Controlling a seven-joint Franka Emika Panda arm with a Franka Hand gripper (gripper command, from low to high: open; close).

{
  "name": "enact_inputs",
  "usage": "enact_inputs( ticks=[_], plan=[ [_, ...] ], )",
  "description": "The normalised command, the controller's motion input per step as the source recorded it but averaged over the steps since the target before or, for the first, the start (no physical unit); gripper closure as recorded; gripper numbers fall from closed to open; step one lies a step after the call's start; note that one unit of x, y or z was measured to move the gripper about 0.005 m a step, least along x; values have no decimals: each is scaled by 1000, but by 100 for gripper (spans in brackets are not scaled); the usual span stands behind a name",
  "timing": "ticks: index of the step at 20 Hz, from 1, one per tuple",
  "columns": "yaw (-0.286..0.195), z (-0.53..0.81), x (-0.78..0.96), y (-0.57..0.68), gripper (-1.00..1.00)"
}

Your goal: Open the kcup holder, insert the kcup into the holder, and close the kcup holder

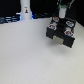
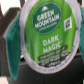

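The end effector (image 1: 62,16) is hanging just above the holder (image 1: 61,33) on the white table (image 1: 25,55) — it is clenched on the kcup. The green kcup (image 2: 47,32) is filling the wrist view, right under the end effector — over the holder's dark edge.

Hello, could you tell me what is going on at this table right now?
A single robot arm is working over the kcup holder, a black boxy unit at the exterior view's right on the pale table. The wrist view is filled by the kcup, its green lid reading Green Mountain Dark Magic, so it sits right at the gripper; the fingers are visible on either side of it. Reddish-topped pods rest on the holder. A white bottle-shaped object stands further back.
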Motion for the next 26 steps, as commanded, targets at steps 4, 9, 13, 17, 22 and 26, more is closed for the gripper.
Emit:
enact_inputs(
  ticks=[4,9,13,17,22,26],
  plan=[
    [2,-22,31,-33,100],
    [-14,4,94,0,100],
    [-9,17,143,-75,100],
    [-2,3,155,-34,100],
    [-1,-40,387,48,100],
    [-4,-53,252,42,100]
  ],
)
